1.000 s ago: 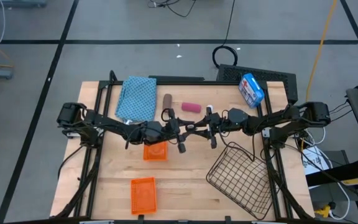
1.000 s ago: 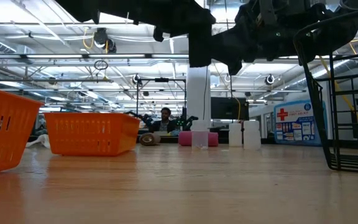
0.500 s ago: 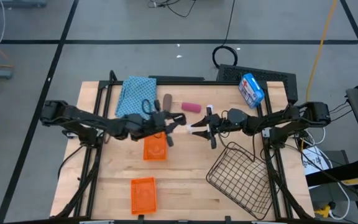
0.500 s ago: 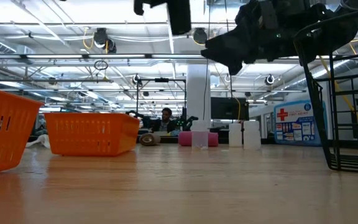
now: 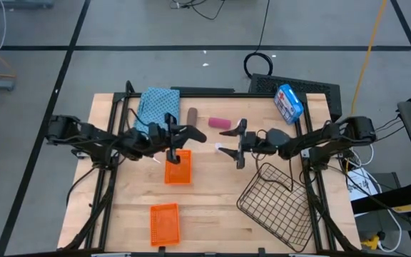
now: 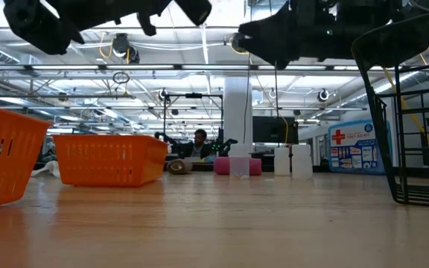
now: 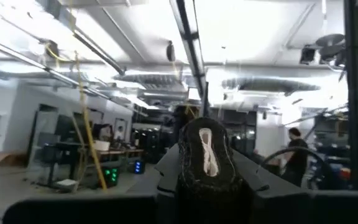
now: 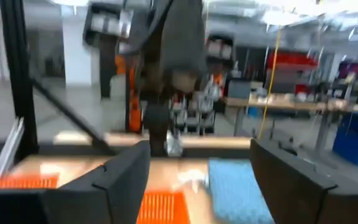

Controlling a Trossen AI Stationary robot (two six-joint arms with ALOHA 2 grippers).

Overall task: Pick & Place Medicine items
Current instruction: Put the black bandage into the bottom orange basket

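black cylinder (image 7: 205,163) between left gripper (image 5: 178,137) fingers

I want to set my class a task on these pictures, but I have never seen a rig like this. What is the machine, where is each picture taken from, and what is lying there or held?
It is a robot with two dark jointed arms at a wooden table. One picture looks straight down, one looks level along the tabletop, and two come from cameras on the wrists.

On the table lie a blue cloth, a brown short cylinder, a pink short cylinder, a blue-and-white box with a red cross, two orange plastic baskets, a black wire basket and small white vials.

The left tool grips a dark rounded item. The right tool is open and empty.
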